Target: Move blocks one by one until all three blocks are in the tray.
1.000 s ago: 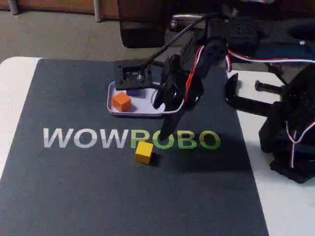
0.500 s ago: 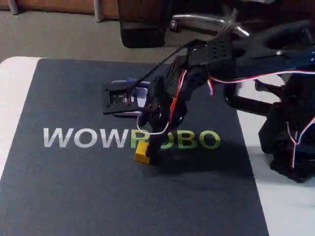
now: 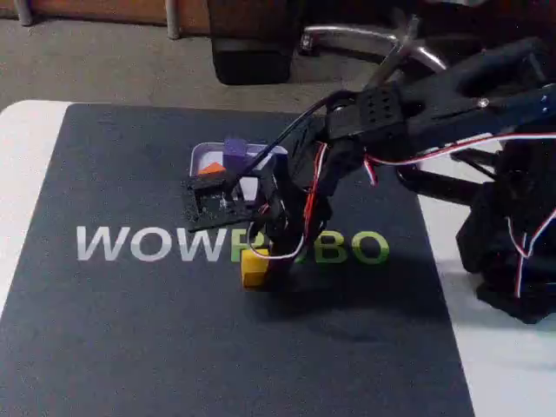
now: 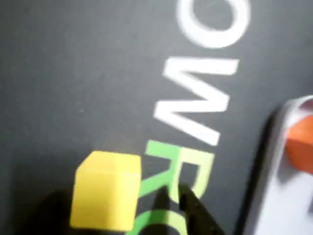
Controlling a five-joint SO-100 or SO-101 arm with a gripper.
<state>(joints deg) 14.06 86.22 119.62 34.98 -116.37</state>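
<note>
Since earlier frame, gripper (image 3: 265, 252) lowered onto yellow block (image 3: 253, 268) from tray (image 3: 201, 156); jaws open. Yellow block mid-mat (image 3: 130, 347), open room toward near edge. "WOWROBO" lettering (image 3: 148, 244) behind. Orange block (image 3: 209, 168), purple block (image 3: 234, 151) in tray near far edge.

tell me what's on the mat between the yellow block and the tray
In the wrist view, only bare dark mat with printed lettering lies between the yellow block and the tray. A dark claw finger pokes in beside the block.
</note>
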